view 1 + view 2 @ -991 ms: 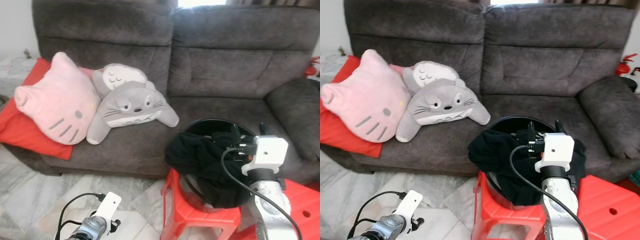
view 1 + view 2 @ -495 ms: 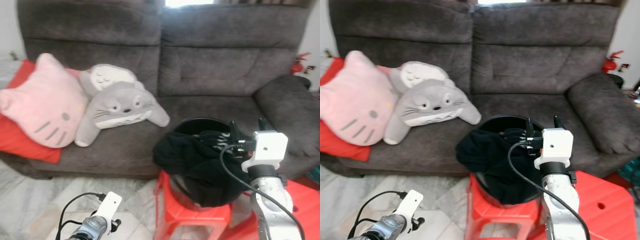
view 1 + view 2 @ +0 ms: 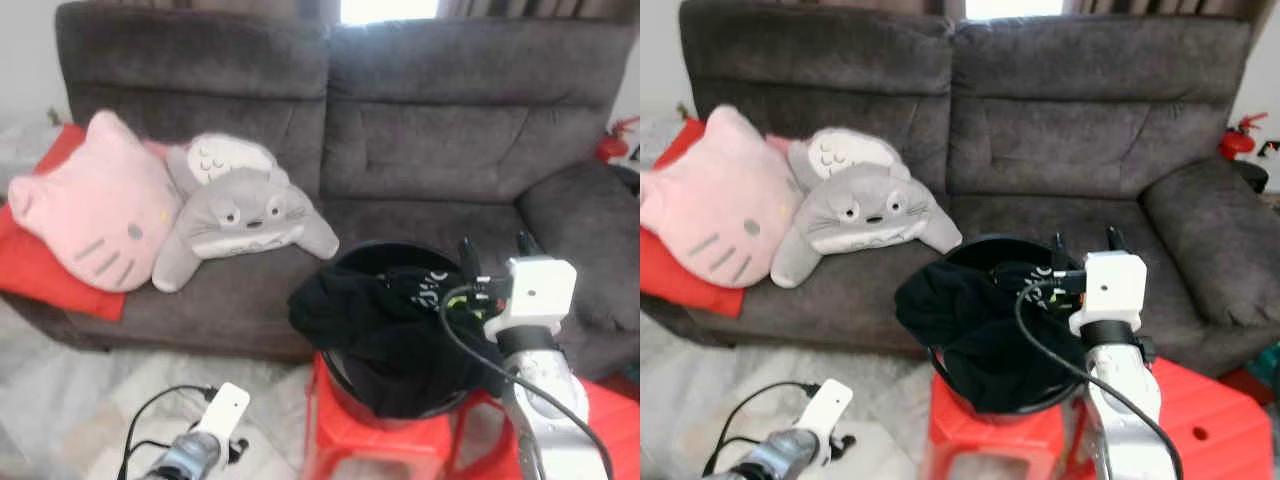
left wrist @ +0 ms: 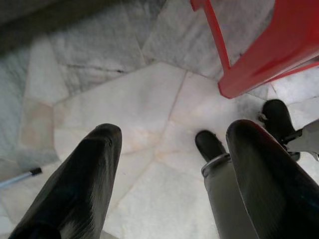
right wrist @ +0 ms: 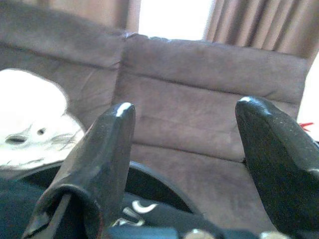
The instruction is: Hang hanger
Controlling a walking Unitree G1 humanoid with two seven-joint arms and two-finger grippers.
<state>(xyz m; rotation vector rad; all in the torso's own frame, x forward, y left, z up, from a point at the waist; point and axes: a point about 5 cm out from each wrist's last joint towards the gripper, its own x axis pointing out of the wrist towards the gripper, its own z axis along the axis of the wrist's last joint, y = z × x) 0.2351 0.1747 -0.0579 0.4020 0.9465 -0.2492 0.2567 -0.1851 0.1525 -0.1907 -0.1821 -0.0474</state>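
My right gripper (image 3: 1081, 240) hovers with fingers apart over the black basket (image 3: 970, 255) of dark clothes (image 3: 965, 325) — I see no hanger. Grabbing blind could snag cloth and tip it off the red stool (image 3: 985, 435). My left gripper (image 4: 169, 149) hangs low, spread.

The sofa (image 3: 430, 140) is dark grey-brown. On it lie a pink cat-face cushion (image 3: 95, 215) with grey whiskers, a grey and white plush (image 3: 250, 215) with dark whisker lines, and a red cushion (image 3: 30, 270). The basket (image 3: 400, 340) is black, holding black cloth (image 3: 340, 300) with white print. The stools (image 3: 1020, 435) are red. The floor (image 4: 124, 104) is pale grey-veined marble.
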